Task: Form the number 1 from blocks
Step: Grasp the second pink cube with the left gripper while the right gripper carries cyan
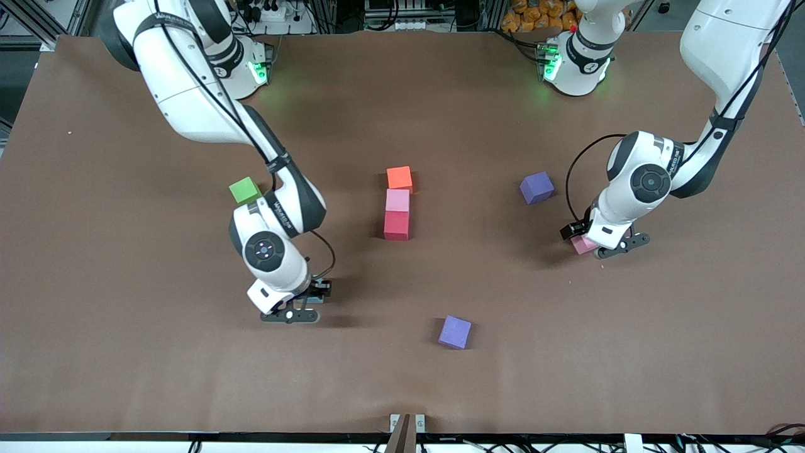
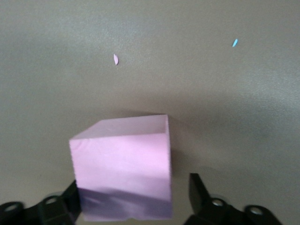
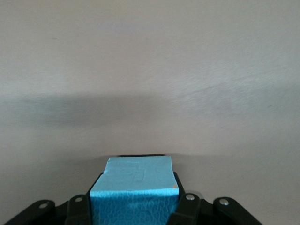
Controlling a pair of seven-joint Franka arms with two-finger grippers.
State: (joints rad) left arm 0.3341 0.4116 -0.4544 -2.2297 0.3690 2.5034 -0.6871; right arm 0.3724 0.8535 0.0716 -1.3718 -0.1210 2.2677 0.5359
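Note:
An orange block, a light pink block and a red block lie in a line at the table's middle, the red one nearest the front camera. A second light pink block rests on the table toward the left arm's end. My left gripper is down around it, open: one finger touches it and the other stands apart. My right gripper is low at the table toward the right arm's end, shut on the light blue block.
A green cube sits beside the right arm's forearm. One purple cube lies between the block line and the left gripper. Another purple cube lies nearer the front camera than the red block.

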